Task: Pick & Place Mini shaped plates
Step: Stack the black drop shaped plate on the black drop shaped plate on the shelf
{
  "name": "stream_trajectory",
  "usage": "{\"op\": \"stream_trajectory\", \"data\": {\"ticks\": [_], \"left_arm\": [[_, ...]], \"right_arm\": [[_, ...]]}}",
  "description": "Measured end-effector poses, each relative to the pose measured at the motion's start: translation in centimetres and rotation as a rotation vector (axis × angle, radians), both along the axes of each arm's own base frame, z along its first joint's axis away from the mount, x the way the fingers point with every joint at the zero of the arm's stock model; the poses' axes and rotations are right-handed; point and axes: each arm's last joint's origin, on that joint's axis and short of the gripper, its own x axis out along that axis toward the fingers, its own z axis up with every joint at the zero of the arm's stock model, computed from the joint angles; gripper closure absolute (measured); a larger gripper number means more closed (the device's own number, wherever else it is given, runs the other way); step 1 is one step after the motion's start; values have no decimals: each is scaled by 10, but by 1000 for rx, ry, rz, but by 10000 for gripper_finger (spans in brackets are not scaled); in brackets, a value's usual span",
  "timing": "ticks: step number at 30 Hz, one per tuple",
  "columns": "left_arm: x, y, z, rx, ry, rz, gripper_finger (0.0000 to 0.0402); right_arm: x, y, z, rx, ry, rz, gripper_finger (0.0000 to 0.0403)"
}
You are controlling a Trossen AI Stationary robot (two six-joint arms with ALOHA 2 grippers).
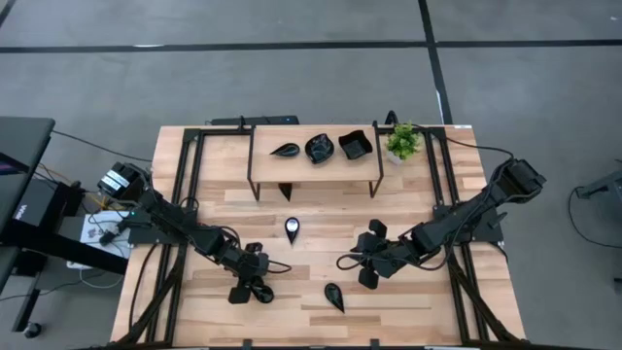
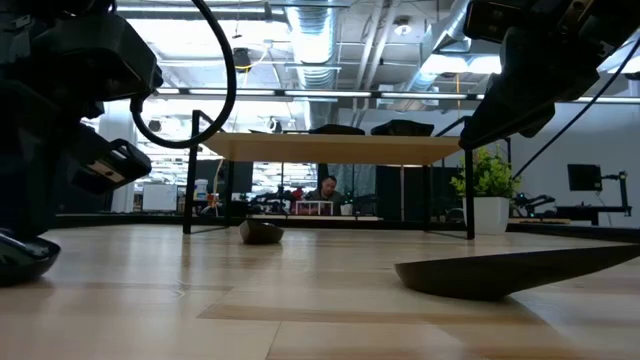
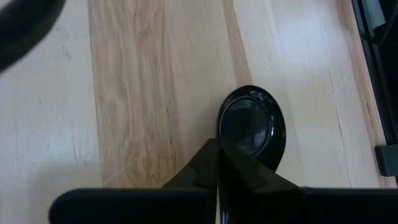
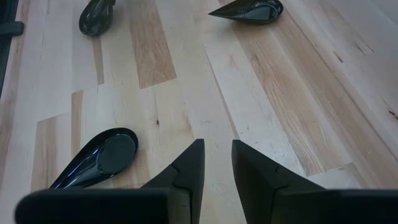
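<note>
Setting: robotics lab or open-plan industrial workspace. Evidence recorded: wooden counter point(image 1: 321, 292) on a black metal frame, standing on a smooth grey floor; two dark robot arms mounted at its sides, with cables trailing off to electronics on a side desk point(image 1: 24, 209). Beyond the counter, exposed ceiling ducts point(image 2: 310, 30) and strip lights, rows of workstations, a wall monitor point(image 2: 584, 177), and a seated person point(image 2: 325, 190) were visible. A small potted plant point(image 1: 402, 142) stood on the counter.

Glossy black mini plates point(image 1: 293, 228) scattered on table and shelf

wooden table point(image 1: 408, 301), black dishes point(image 1: 334, 297) (scattered), shelf point(image 1: 316, 165)
</note>
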Motion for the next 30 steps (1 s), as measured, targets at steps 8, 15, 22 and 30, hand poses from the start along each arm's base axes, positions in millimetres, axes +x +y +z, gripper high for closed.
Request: {"op": "stream_trajectory", "data": {"ticks": [8, 15, 22, 30], "left_arm": [[0, 0, 0, 3, -8, -4, 329], [0, -1, 0, -20, 7, -16, 274], [0, 3, -2, 4, 1, -11, 266], [0, 2, -3, 1, -4, -19, 266]], "right_arm": [[0, 0, 0, 0, 0, 1, 326], [0, 0, 0, 1, 0, 2, 326], [0, 0, 0, 1, 0, 2, 326], [0, 0, 0, 1, 0, 2, 326]]}}
